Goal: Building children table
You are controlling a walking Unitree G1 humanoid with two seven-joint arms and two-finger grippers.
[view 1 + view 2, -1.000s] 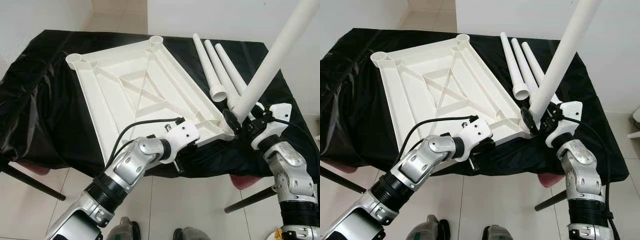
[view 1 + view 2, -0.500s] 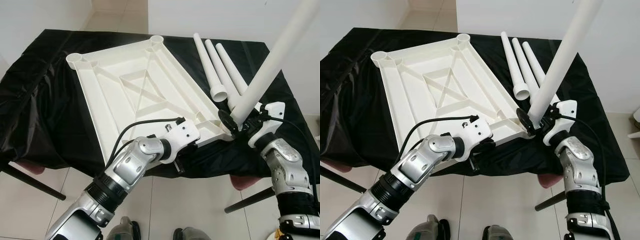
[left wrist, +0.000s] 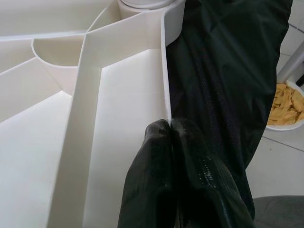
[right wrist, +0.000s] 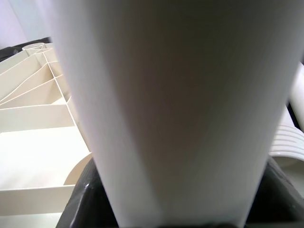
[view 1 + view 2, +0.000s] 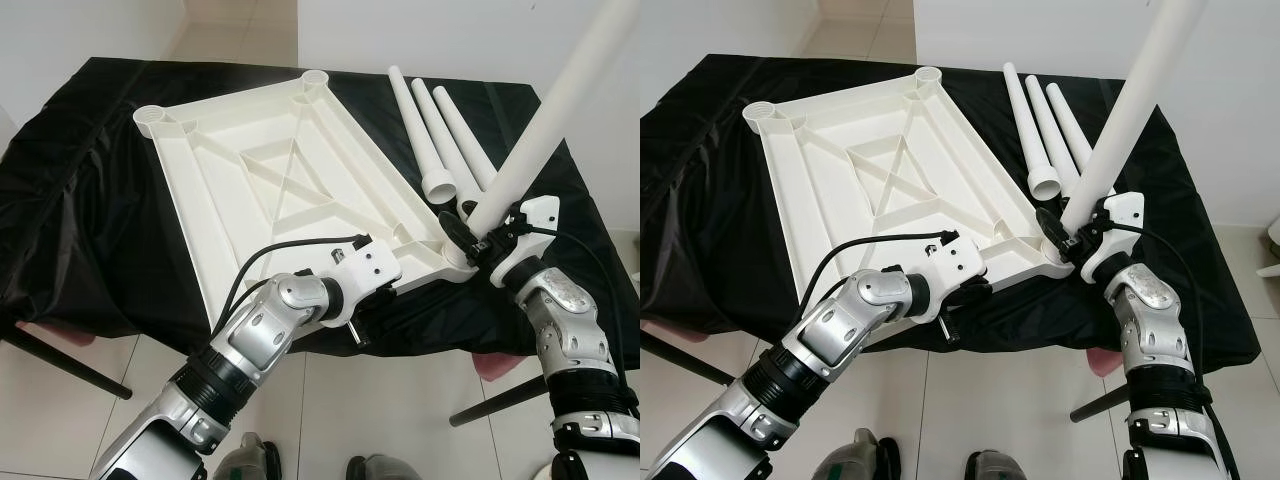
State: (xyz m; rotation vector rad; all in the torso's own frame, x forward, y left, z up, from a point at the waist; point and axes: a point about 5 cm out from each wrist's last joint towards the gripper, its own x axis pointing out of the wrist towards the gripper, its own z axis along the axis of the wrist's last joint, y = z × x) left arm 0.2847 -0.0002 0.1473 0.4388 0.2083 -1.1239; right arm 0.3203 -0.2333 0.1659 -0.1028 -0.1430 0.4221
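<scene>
The upturned white tabletop [image 5: 280, 190] lay across frame centre on black sheeting [image 5: 90, 220]. The left gripper [image 3: 170, 128] pinched its near rim. At right, the right gripper [image 5: 478, 243] clamped a table leg [image 5: 545, 140] slanting over the corner socket [image 5: 452, 258].

The left gripper [image 3: 170, 130] has two black fingers [image 3: 147, 180] pressed close together. They pinch the thin white edge of the tabletop [image 3: 123, 123]. The tabletop lies upside down, so its ribs show. One wide rib [image 3: 78, 142] runs up beside the fingers to a round socket [image 3: 142, 5] at the corner. A curved cup shape [image 3: 54, 59] sits next to that rib. Just past the edge, a shiny black cloth [image 3: 223, 80] hangs down in folds. Beyond the cloth is a pale tiled floor [image 3: 278, 152]. On the floor sits a white bowl [image 3: 284, 108] with yellow chips in it. A grey metal leg [image 3: 294, 61] slants near the bowl.
</scene>
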